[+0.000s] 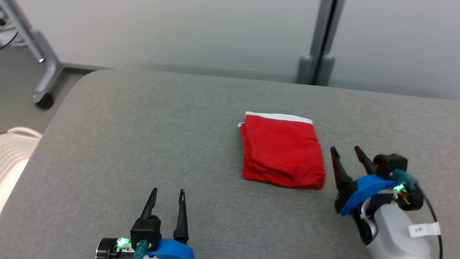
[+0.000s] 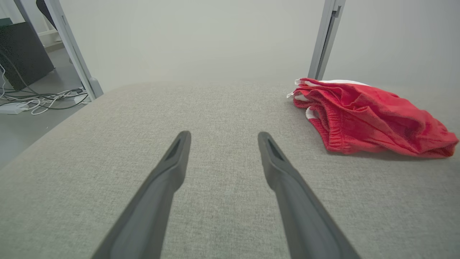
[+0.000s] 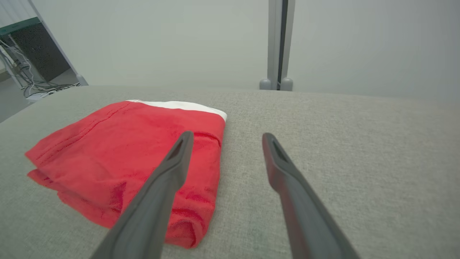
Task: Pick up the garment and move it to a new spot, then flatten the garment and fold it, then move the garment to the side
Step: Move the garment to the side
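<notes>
The table is a grey, cloth-covered surface with a rounded far-left corner. On it, right of the middle, lies a folded red garment, a flat rectangle with a white band along its far edge and layered folds at its left side.

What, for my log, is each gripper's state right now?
Left gripper: open, holding nothing.
Right gripper: open, holding nothing, beside the red garment.
</notes>
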Robot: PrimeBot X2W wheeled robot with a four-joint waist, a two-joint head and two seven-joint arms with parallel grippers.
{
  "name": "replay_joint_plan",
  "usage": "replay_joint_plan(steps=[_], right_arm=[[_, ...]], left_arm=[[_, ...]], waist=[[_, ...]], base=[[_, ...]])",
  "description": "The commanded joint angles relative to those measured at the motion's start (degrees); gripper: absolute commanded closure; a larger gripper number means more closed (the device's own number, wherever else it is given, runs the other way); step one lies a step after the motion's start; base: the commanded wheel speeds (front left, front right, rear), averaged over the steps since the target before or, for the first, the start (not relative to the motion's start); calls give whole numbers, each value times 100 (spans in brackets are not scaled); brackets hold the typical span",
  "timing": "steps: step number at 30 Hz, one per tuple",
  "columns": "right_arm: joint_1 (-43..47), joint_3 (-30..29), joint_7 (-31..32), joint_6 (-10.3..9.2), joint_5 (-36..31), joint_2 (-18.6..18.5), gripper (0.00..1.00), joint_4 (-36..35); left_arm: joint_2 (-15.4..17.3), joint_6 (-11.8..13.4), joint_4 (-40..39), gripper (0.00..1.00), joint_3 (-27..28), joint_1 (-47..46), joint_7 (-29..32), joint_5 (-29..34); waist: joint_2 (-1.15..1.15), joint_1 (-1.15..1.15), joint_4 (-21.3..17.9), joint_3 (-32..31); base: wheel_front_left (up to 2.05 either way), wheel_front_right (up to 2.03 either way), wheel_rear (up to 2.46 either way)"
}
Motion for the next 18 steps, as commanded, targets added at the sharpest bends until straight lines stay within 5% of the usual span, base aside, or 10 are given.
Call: replay_joint_plan(steps=[1,8,15,16,18], right_arm=[[-266,-242,-24,-1,55,-43,0,311],[-1013,-831,-26,0,-81,-253,0,1220],[-1275,-866,-21,0,-224,-291,0,1876],[-1295,-835,-1,1,-235,-267,21,1977],[-1288,-784,-2,1,-239,-231,100,2028]], left_arm=[[-2,47,-36,0,-66,-140,-14,-52],[-2,138,-119,0,-228,-272,-14,-171],[-2,202,-199,0,-270,-307,-14,-188],[-3,220,-212,0,-265,-320,-14,-197],[-4,240,-221,0,-281,-356,-14,-201]], waist=[[-1,-1,497,438],[-1,-1,1037,797],[-1,-1,1137,961],[-1,-1,1115,978],[-1,-1,1059,995]], base=[[0,0,0],[0,0,0],[0,0,0],[0,0,0],[0,0,0]])
